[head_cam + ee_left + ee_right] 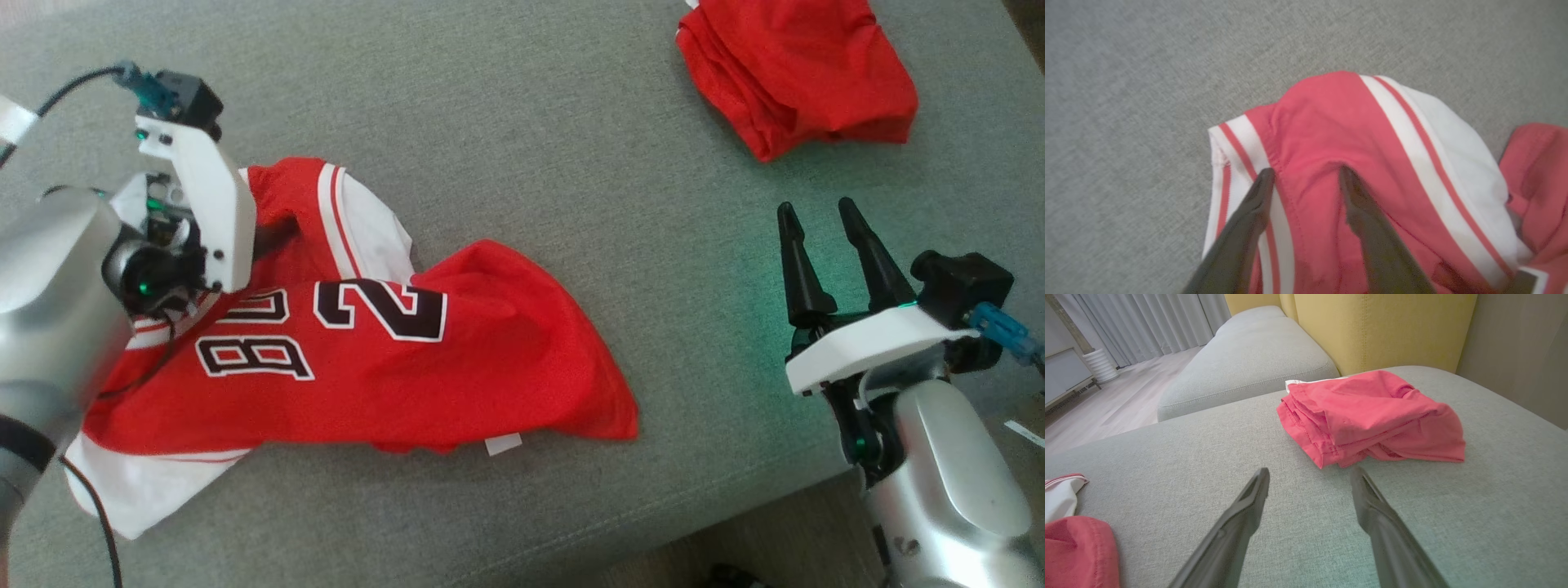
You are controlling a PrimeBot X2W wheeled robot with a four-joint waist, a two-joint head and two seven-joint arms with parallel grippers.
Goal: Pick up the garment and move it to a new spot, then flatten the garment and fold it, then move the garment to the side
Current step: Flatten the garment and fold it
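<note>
A red jersey (457, 351) with white trim and black numbers lies crumpled on the grey cushion (522, 122), spread from the left edge toward the middle. My left gripper (273, 233) hangs over its upper left corner. In the left wrist view this gripper (1306, 171) is open, and both fingertips rest on the striped red fabric (1331, 122), which bunches slightly between them. My right gripper (816, 208) is open and empty above bare cushion at the right; the right wrist view shows it (1310, 471) apart from the jersey's edge (1073, 547).
A second red garment (796, 73), loosely folded, lies at the cushion's far right corner, just beyond the right fingertips (1359, 477). The cushion's front edge runs past the right arm to the floor. A yellow backrest (1384, 326) and another grey cushion (1249, 363) stand behind.
</note>
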